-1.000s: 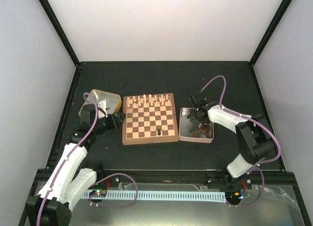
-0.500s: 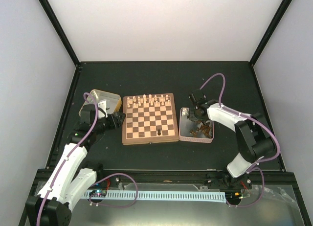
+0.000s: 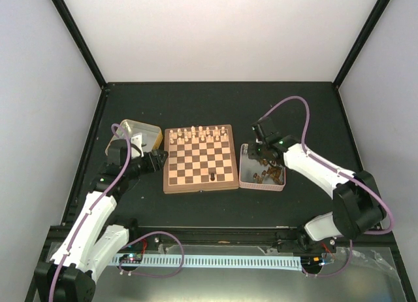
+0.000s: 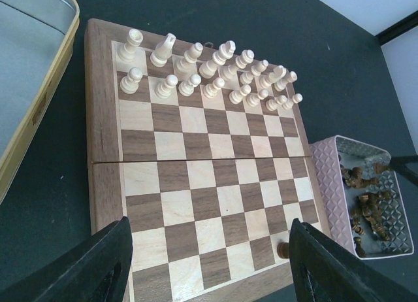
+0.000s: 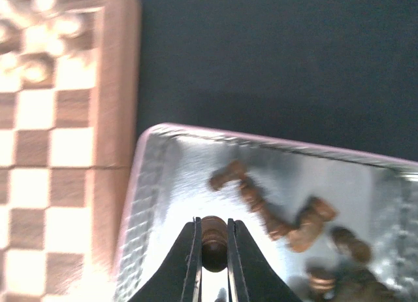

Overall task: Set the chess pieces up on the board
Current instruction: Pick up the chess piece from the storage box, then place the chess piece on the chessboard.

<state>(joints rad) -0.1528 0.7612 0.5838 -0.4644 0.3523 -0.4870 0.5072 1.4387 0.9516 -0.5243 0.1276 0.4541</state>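
Observation:
The board (image 3: 199, 159) lies mid-table, with cream pieces (image 4: 209, 73) filling its two far rows. One dark chess piece (image 3: 212, 177) stands near its front edge, also the dark chess piece (image 4: 283, 250) in the left wrist view. My right gripper (image 5: 213, 250) is shut on a dark chess piece (image 5: 213, 240), held above the pink-rimmed tin (image 5: 170, 184) where several dark pieces (image 5: 287, 220) lie loose. From above, the right gripper (image 3: 261, 150) hovers over that tin's far left part. My left gripper (image 3: 159, 161) stands open at the board's left edge, nothing between its fingers (image 4: 98, 269).
A gold-rimmed tin (image 3: 139, 133) sits left of the board, behind my left gripper. The pink tin (image 3: 245, 178) lies just right of the board. Black table surface stretches behind the board and in front of it.
My right gripper has closed on a dark piece in the tin and lifted, the arm stretching out and shifting slightly toward the board. The left arm has not moved.

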